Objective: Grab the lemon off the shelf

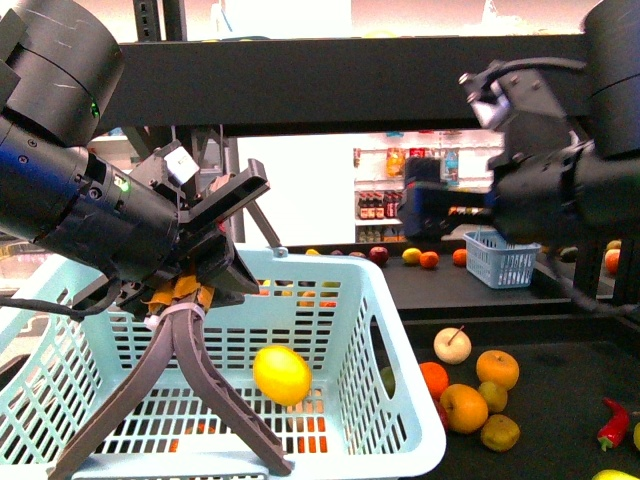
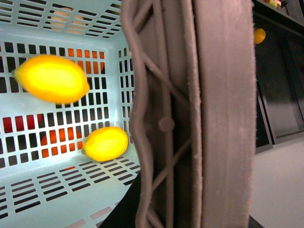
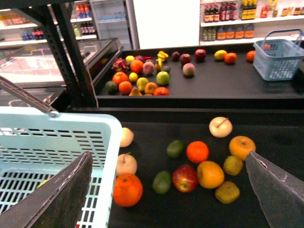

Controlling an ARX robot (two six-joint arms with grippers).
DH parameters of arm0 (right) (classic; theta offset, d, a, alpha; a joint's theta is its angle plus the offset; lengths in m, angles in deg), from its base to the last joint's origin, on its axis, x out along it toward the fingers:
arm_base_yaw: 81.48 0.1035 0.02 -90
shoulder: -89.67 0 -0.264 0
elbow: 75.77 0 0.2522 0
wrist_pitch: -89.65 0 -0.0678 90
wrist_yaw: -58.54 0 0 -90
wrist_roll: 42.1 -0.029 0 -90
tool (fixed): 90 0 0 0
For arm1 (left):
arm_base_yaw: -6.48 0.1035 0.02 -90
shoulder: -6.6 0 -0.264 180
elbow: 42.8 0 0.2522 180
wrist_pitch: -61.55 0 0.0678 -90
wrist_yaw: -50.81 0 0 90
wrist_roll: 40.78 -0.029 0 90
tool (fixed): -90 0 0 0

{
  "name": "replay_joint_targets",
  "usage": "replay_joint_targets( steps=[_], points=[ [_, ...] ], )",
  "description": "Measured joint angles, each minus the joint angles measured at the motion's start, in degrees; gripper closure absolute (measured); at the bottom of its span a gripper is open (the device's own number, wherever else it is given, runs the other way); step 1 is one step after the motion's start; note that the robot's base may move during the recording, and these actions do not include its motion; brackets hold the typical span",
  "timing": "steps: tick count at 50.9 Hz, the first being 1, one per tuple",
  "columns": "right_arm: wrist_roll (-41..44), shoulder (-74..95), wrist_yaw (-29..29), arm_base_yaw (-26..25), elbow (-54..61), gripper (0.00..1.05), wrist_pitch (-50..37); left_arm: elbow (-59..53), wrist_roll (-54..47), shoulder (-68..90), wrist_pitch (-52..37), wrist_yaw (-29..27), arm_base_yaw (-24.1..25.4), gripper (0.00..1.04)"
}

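Yellow second lemon [image 2: 52, 78], left-wrist view only

place: shop | signs: stocked bottle shelves [image 3: 237, 22], loose fruit [image 3: 142, 83], shopping basket [image 3: 278, 64]

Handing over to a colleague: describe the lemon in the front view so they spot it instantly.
Start at the big pale-blue slotted basket filling the lower left of the front view. The lemon shows inside it, right of centre. It is a smooth, bright-yellow oval; the fruits outside on the black shelf are rounder, orange or dull.
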Motion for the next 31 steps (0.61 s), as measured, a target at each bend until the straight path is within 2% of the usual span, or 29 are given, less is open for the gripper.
replay_joint_targets(
  steps=[7, 13, 21, 27, 29, 31],
  points=[
    [1.5, -9.5, 3.7, -1.3, 8.6, 0.08, -1.0, 0.0, 0.0, 0.0, 0.0, 0.0, 0.0, 0.89],
    [2.9, -22.3, 7.2, -0.2, 18.3, 0.08, 0.7, 0.0, 0.3, 0.0, 0.0, 0.2, 0.0, 0.89],
    [3.0, -40.1, 13.5, 3.7, 27.7, 0.08, 11.7, 0.0, 0.0, 0.0, 0.0, 0.0, 0.0, 0.89],
    [2.8, -52.8, 23.5, 9.6, 31.1, 0.08, 21.1, 0.0, 0.0, 0.0, 0.0, 0.0, 0.0, 0.89],
    [3.1, -55.8, 24.0, 10.8, 31.6, 0.10, 23.4, 0.0, 0.0, 0.0, 0.0, 0.0, 0.0, 0.89],
    [3.5, -60.3, 22.7, 12.5, 32.5, 0.16, 27.4, 0.0, 0.0, 0.0, 0.0, 0.0, 0.0, 0.89]
  ],
)
